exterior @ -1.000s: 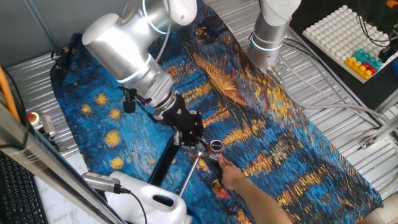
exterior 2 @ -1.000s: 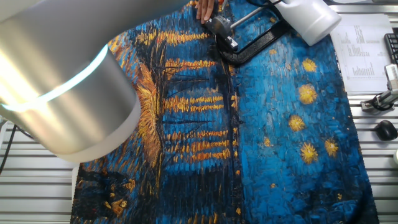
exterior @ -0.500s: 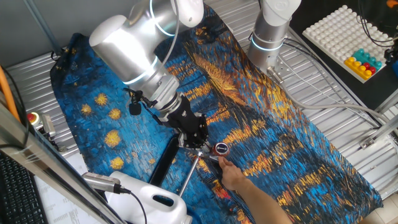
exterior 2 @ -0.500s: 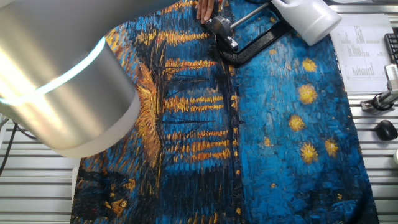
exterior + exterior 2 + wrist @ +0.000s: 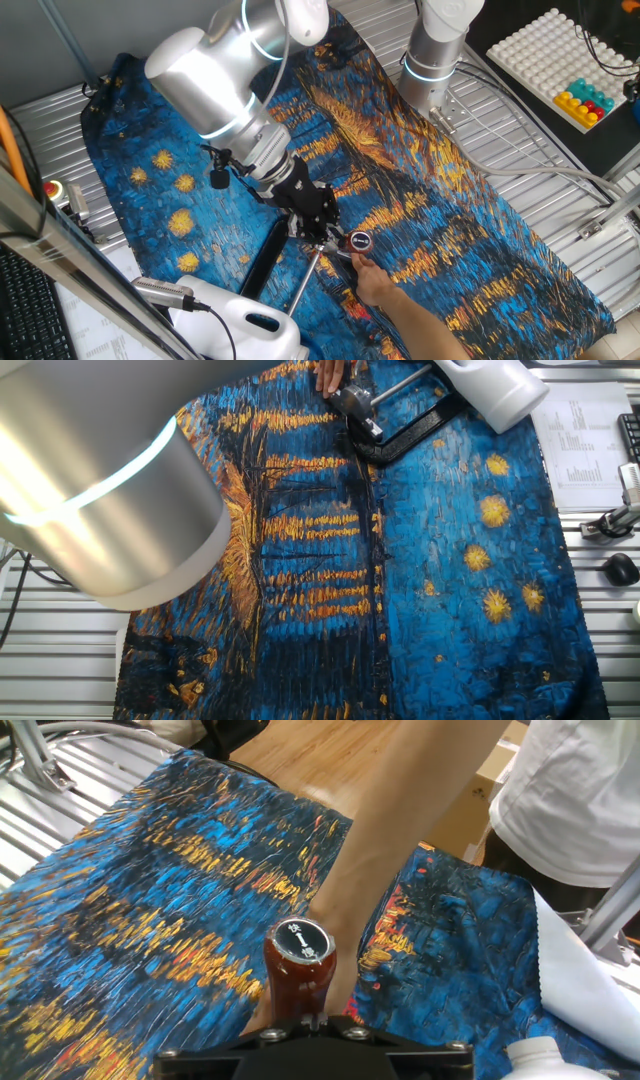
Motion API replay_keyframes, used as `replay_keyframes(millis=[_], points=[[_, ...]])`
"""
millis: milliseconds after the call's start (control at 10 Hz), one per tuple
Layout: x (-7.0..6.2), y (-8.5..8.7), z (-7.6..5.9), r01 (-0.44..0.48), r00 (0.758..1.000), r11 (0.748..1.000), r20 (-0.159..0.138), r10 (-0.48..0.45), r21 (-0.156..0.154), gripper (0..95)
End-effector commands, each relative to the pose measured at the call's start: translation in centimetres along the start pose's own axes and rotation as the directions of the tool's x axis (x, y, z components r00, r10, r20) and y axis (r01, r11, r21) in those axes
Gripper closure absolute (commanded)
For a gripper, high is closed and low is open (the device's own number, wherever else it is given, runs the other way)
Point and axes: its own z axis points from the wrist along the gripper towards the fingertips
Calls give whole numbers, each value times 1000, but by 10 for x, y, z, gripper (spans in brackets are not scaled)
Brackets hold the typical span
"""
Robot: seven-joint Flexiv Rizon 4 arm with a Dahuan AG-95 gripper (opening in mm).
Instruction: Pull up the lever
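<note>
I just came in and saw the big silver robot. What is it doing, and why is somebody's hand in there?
The robot arm is reaching down to a small lever with a dark-red knob on the painted blue cloth. Its hand sits right at the knob, and the hand view shows the knob close in front of it, but I cannot tell whether the fingers are closed on it. A person's hand rests on the cloth beside the lever's base, seemingly steadying it.

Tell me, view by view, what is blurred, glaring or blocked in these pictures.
One fixed view: sharp, evenly lit; the gripper hides the lever's rod, knob visible. The other fixed view: the out-of-focus arm fills the upper left, its light ring glaring. Hand view: knob sharp, glare on its cap; person's forearm soft behind.
</note>
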Motion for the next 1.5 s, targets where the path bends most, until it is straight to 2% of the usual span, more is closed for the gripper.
replay_keyframes(millis=[100, 700, 900, 1100, 1200, 1500], points=[[-2, 1, 3, -1, 1000, 1000, -4, 1, -1, 760], [-3, 1, 5, 2, 1000, 1000, -2, -2, 1, 760], [-3, 1, 5, -4, 1000, 1000, -15, 4, 10, 760], [-3, 1, 5, 48, 999, 999, -16, -48, 0, 760], [-3, 1, 5, 70, 997, 997, -34, -71, -19, 760], [-3, 1, 7, 102, 995, 995, -17, -102, -20, 760]])
